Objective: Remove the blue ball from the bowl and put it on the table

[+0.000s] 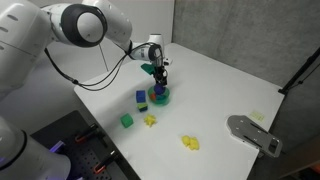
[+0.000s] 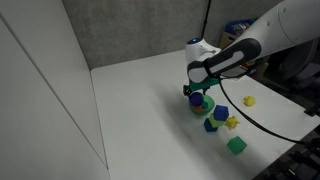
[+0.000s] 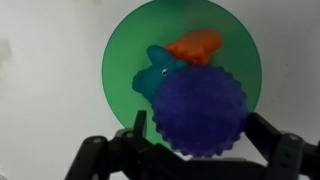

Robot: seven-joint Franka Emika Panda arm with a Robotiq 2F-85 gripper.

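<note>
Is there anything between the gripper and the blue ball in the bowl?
Nothing visible is in the way. In the wrist view the gripper is open above the blue ball. An orange toy and a teal toy lie beside it in the bowl, not over it.

Legible text, labels, brands, numbers, signs: none in the wrist view or in both exterior views.

Fingers [image 2: 197,91] low over the green bowl [image 2: 205,106], perhaps inside; blue block [image 2: 221,114] just beside
</note>
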